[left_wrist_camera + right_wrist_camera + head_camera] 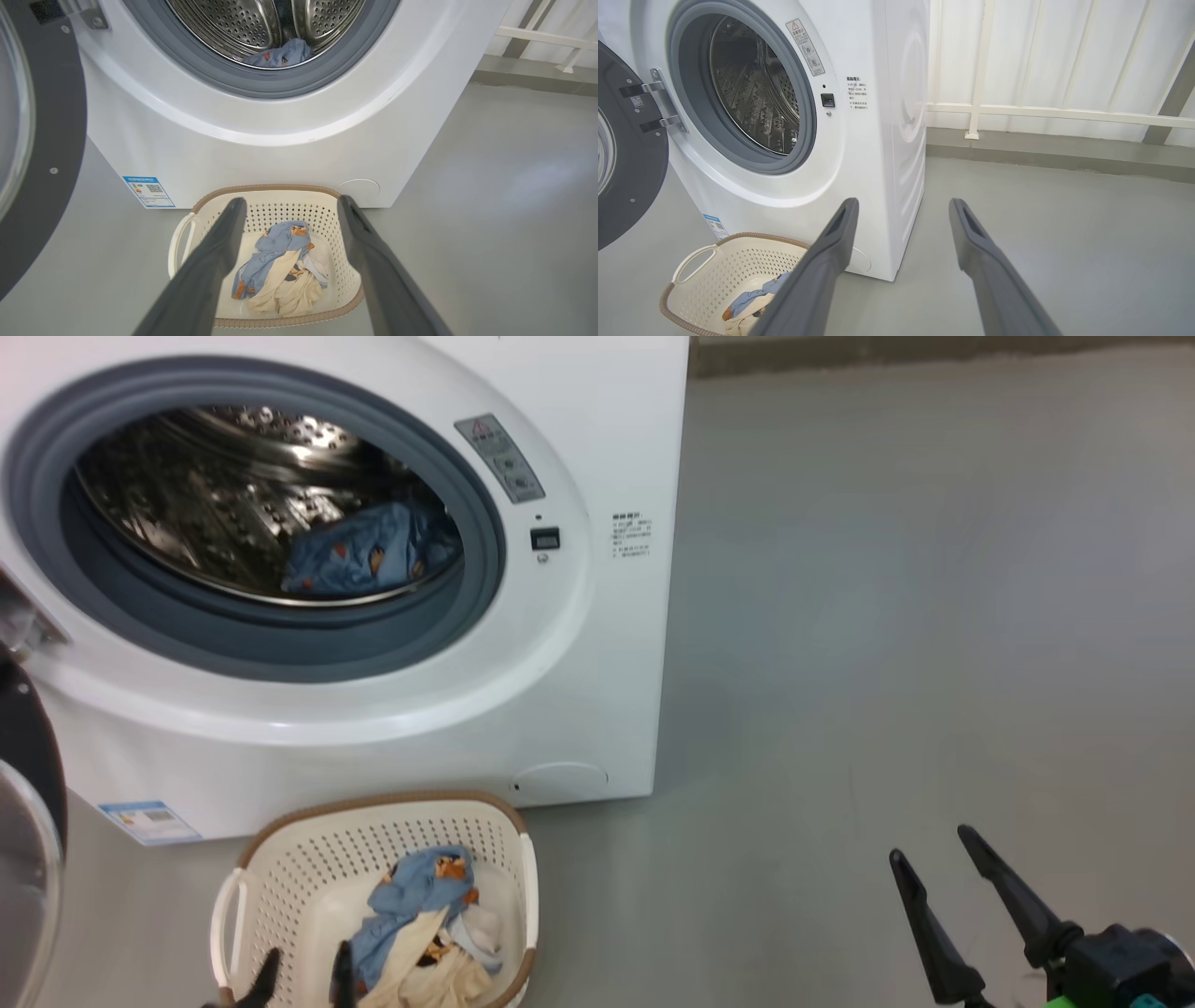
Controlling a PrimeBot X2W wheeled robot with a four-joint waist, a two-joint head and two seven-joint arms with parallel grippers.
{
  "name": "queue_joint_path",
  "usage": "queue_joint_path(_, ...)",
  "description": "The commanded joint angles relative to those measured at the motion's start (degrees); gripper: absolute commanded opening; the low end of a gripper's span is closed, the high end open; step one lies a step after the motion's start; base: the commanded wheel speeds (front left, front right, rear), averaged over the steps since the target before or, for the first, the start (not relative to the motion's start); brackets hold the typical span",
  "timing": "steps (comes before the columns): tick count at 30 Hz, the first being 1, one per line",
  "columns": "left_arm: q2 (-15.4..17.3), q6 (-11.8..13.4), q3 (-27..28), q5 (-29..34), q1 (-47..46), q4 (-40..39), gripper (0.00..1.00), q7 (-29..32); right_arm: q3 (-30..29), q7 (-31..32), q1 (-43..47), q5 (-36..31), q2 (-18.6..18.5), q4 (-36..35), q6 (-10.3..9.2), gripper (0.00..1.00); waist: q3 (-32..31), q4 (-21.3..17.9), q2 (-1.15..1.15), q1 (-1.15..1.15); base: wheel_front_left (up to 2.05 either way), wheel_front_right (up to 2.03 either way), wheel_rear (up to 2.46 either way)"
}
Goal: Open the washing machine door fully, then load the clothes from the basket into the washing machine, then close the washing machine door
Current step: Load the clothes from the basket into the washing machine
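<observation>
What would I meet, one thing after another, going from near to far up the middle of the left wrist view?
Left claw, open → basket with clothes in it → washing machine front → blue cloth lying inside the drum.

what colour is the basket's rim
Brown, woven-look basket rim; clearest in the left wrist view.
</observation>
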Motion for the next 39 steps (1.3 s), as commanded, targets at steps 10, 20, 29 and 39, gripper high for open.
queue_joint_path(10,-1.81,-4.32,-1.46,-2.62,-21.35,25.17,1.0,0.42,1.06,-0.27,-6.56,0.66,-2.73,-3.98,0.09,1.0,12.71,-1.19,0.0,0.0,0.0,0.0,0.0)
queue_joint_path(20,-2.69,-6.63,-4.0,-3.44,-41.46,47.77,1.0,2.81,1.45,-0.27,-13.39,1.65,-2.59,-6.24,0.09,1.0,25.83,-4.42,0.0,0.0,0.0,0.0,0.0)
queue_joint_path(29,-1.41,-6.61,-3.95,-4.51,-54.04,57.95,1.0,6.03,2.25,-0.27,-19.19,2.45,-0.78,-8.16,0.09,1.0,36.82,-8.76,0.0,0.0,0.0,0.0,0.0)
queue_joint_path(39,2.28,-3.56,-2.54,-6.3,-61.08,60.46,1.0,13.23,2.96,-0.27,-23.14,3.13,0.3,-10.32,0.09,1.0,47.17,-12.3,0.0,0.0,0.0,0.0,0.0)
